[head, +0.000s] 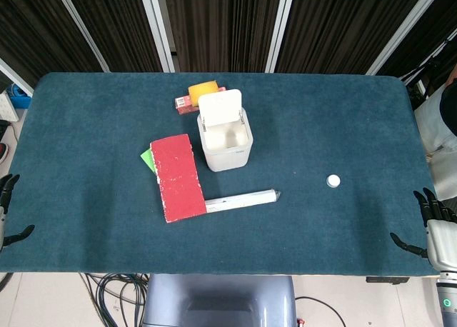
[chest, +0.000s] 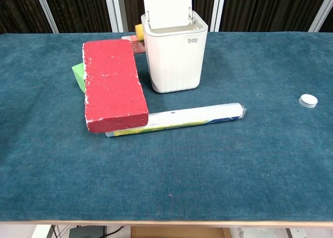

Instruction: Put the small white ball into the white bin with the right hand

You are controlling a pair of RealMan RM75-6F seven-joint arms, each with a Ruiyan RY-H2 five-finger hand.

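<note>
The small white ball [head: 333,180] lies on the blue table toward the right, also seen in the chest view as a flat-looking white disc [chest: 308,100]. The white bin [head: 225,138] stands near the table's middle with its lid flipped up and its inside empty; in the chest view the white bin [chest: 171,53] is at top centre. My right hand [head: 428,223] hangs at the table's front right corner, fingers spread, holding nothing, well short of the ball. My left hand [head: 8,209] shows at the left edge, fingers apart, empty.
A red brick [head: 176,177] lies left of the bin, resting on a white rolled tube [head: 241,198]. A green piece [head: 148,158] peeks from under the brick. Behind the bin sit a yellow object [head: 202,90] and a red box [head: 184,103].
</note>
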